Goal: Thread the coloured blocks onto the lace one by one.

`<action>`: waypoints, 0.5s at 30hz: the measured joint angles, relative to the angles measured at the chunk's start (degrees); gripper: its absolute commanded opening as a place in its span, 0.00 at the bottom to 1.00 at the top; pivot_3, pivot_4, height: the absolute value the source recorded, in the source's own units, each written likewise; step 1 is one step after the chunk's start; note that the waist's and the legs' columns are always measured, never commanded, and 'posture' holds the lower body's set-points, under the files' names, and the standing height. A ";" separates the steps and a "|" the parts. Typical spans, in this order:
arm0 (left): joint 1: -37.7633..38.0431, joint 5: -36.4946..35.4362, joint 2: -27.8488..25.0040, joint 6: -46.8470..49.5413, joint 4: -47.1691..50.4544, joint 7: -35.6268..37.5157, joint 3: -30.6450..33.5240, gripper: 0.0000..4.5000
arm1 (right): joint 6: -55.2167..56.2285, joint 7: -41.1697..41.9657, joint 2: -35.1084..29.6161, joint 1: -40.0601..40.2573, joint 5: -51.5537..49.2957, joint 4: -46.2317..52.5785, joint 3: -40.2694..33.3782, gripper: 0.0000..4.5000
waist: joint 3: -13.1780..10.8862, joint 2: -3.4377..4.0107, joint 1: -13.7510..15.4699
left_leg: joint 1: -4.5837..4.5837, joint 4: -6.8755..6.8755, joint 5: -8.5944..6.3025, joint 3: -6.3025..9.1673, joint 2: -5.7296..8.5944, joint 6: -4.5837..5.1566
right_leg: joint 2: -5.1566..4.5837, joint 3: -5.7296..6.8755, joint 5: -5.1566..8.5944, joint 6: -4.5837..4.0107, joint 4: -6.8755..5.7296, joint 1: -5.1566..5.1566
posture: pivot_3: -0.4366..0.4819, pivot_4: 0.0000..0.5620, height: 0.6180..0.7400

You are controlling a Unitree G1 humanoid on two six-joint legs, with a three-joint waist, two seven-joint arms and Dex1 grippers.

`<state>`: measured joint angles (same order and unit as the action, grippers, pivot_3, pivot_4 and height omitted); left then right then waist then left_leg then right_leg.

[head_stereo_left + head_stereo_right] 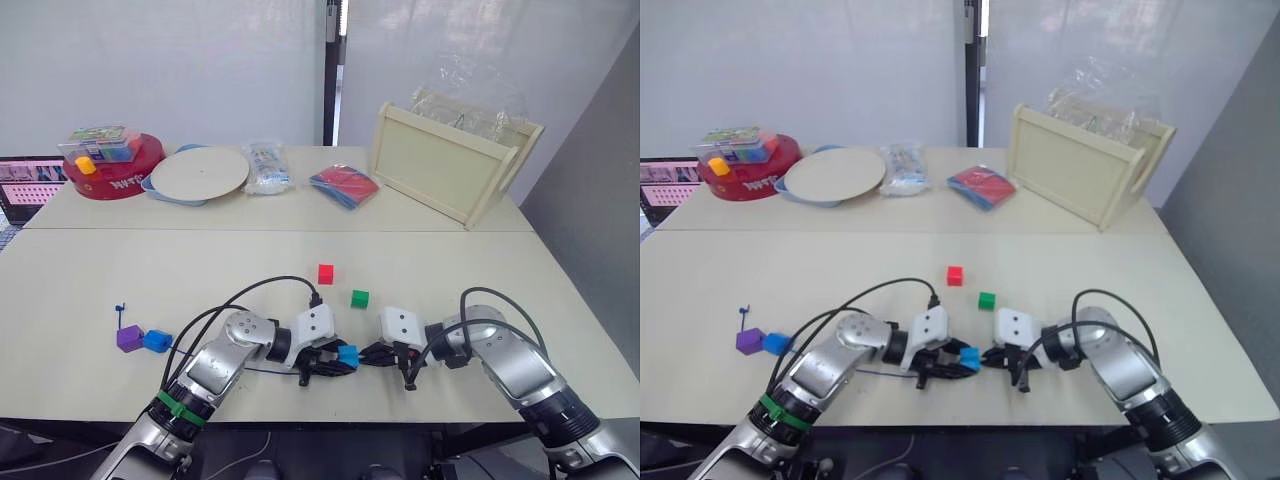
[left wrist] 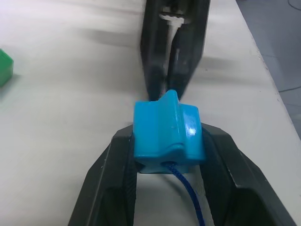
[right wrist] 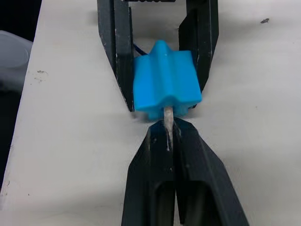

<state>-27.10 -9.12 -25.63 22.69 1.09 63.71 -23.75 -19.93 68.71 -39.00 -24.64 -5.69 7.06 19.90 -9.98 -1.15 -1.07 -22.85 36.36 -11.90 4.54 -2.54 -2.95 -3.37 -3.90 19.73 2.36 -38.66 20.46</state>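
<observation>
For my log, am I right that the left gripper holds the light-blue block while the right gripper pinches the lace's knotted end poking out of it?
Not quite: the right gripper pinches the lace's pale stiff tip, not the knot, as the right wrist view shows. The left gripper does hold the light-blue block.

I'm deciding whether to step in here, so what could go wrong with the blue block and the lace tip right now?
The right gripper pinches a good length of the pale tip, but it may still slip free as it pulls.

The left gripper holds the light-blue block by its sides; a tug could twist or drag it out.

The lace trails behind the block and might snag.
</observation>
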 measured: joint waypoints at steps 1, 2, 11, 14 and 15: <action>0.01 -0.05 -0.33 0.00 0.08 0.23 0.04 0.30 | 0.25 0.06 -0.03 0.00 0.00 -0.08 0.00 0.00 | 0.00 0.00 0.00 | 0.00 0.00 0.00 0.00 0.00 0.00 | 0.00 0.00 0.00 0.00 0.00 0.00 | 0.48 0.27 1.00; 0.01 -0.11 -0.92 0.03 0.25 0.52 0.07 0.30 | 0.52 0.15 -0.03 -0.01 0.00 -0.18 0.00 0.00 | 0.00 0.00 -0.03 | 0.00 0.00 0.00 0.00 -0.01 0.00 | 0.00 0.00 0.00 0.00 0.00 0.00 | 0.48 0.27 1.00; 8.86 -4.24 -16.11 -2.23 6.48 5.78 7.59 0.30 | 0.35 -0.18 0.37 -1.88 0.47 0.41 0.31 0.00 | 0.00 0.00 -2.04 | 0.17 -0.29 0.00 -0.02 -0.19 0.00 | 0.15 -0.04 0.01 -0.02 -0.01 0.04 | 0.48 0.27 1.00; 15.04 -5.57 -24.10 -6.69 6.20 8.04 13.48 0.30 | -0.39 -0.20 0.40 -1.93 0.48 0.72 0.34 0.00 | -0.01 0.01 -2.71 | 0.39 -0.50 0.00 -0.04 -0.24 0.01 | 0.18 -0.08 0.04 -0.09 -0.06 0.03 | 0.48 0.27 1.00; 16.80 -5.80 -26.66 -9.19 5.09 8.78 15.29 0.30 | -0.46 -0.19 0.41 -1.96 0.47 0.82 0.35 0.00 | -0.01 0.01 -2.97 | 0.46 -0.55 -0.01 -0.06 -0.26 0.01 | 0.20 -0.10 0.06 -0.12 -0.10 0.02 | 0.48 0.27 1.00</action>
<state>-10.30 -14.92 -52.29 13.50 6.18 72.49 -8.46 -20.39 68.52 -38.59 -26.60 -5.21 7.87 20.25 -9.99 -1.13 -4.04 -22.39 35.81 -11.91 4.48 -2.80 -2.94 -3.17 -4.01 19.79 2.25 -38.75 20.47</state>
